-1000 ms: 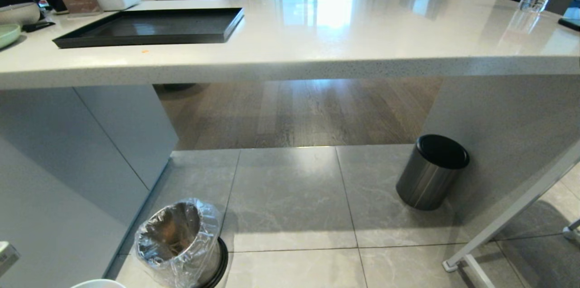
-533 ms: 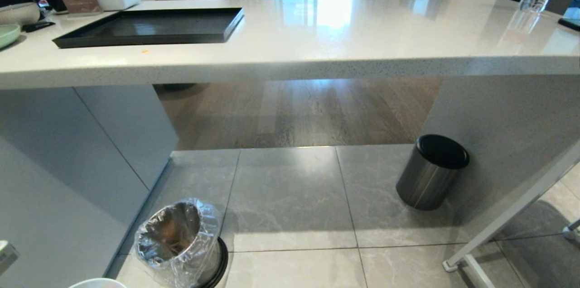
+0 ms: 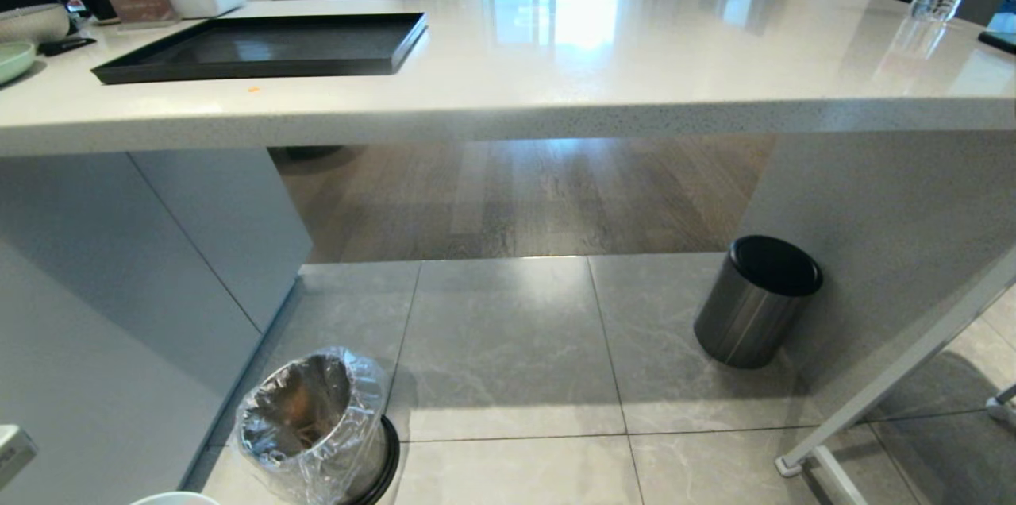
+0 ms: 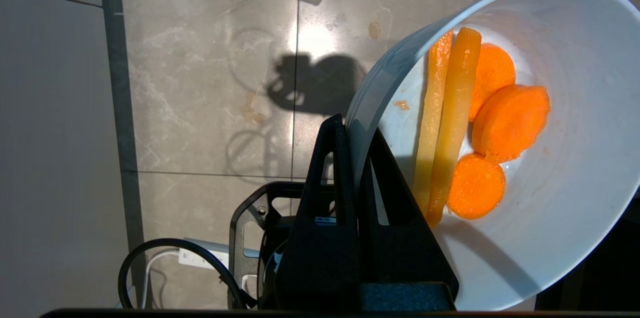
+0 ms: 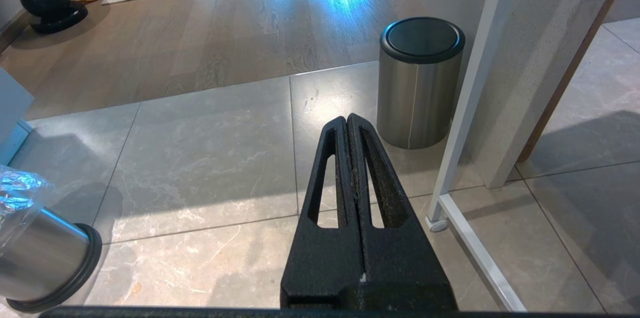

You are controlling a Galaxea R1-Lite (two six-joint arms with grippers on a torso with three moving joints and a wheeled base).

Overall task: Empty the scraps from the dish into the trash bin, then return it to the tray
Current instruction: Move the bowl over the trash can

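Observation:
The pale glossy dish (image 4: 575, 208) hangs tilted over the tiled floor, and my left gripper (image 4: 354, 130) is shut on its rim, one finger inside and one outside. The scraps (image 4: 480, 123), three orange carrot slices and two yellowish sticks, lie inside it. A sliver of the dish (image 3: 171, 499) shows at the head view's bottom edge, just left of the trash bin (image 3: 313, 425), a shiny metal bin with a clear liner standing on the floor. The black tray (image 3: 238, 70) lies on the counter at far left. My right gripper (image 5: 347, 120) hangs shut and holds nothing above the floor.
A dark grey bin with a black top (image 3: 754, 302) stands under the counter (image 3: 595, 68) at right. A white frame leg with a caster (image 5: 437, 223) is near my right gripper. A cable and power strip (image 4: 200, 258) lie on the floor. A green plate (image 3: 12, 60) sits left of the tray.

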